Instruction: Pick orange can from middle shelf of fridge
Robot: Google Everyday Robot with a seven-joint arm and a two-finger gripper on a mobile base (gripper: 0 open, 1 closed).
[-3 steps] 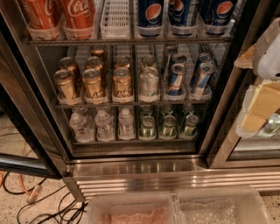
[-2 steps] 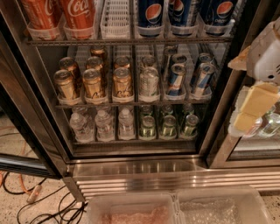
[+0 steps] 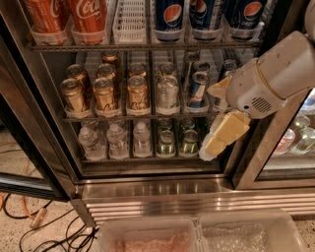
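The fridge [image 3: 147, 186] stands open in front of me. Its middle shelf [image 3: 138, 117] holds rows of small cans. Three orange cans stand in the front row at the left: one [image 3: 74, 96], a second [image 3: 106, 96] and a third [image 3: 138, 93], with more behind them. A silver-white can [image 3: 167, 93] and slim blue-red-silver cans [image 3: 197, 88] stand to their right. My gripper [image 3: 219, 140], on a white arm with yellowish parts, hangs in front of the right end of the middle and lower shelves. It is well right of the orange cans and hides the rightmost lane.
The top rack holds tall Coca-Cola cans [image 3: 88, 15], a white basket [image 3: 129, 19] and Pepsi cans [image 3: 172, 15]. The bottom rack holds water bottles [image 3: 118, 140] and green cans [image 3: 166, 142]. The open door [image 3: 19, 147] is at the left, with cables [image 3: 29, 221] on the floor. Clear bins [image 3: 197, 236] lie at the bottom.
The arm and gripper have moved in from the right edge toward the left and now stand in front of the right part of the fridge. The cans have not moved.
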